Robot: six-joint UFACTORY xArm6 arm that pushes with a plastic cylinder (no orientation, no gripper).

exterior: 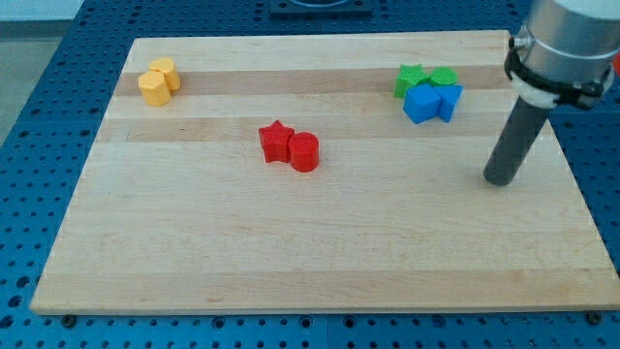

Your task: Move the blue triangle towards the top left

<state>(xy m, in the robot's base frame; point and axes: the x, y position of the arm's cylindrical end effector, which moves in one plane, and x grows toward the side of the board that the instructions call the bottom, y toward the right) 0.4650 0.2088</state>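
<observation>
Blue triangle (449,100) upper right, likely light, rigid, slides easily; push its lower-right side. My tip (500,180) well apart, no pincer.

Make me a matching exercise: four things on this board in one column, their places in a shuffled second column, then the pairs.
Things:
1. yellow blocks
2. red star
3. blue blocks
4. my tip

Places:
A. touching the green blocks from below, toward the view's top right
B. near the view's top left corner
C. at the view's right, apart from every block
D. mid-board, touching the red cylinder

Pairs: 1-B, 2-D, 3-A, 4-C
</observation>
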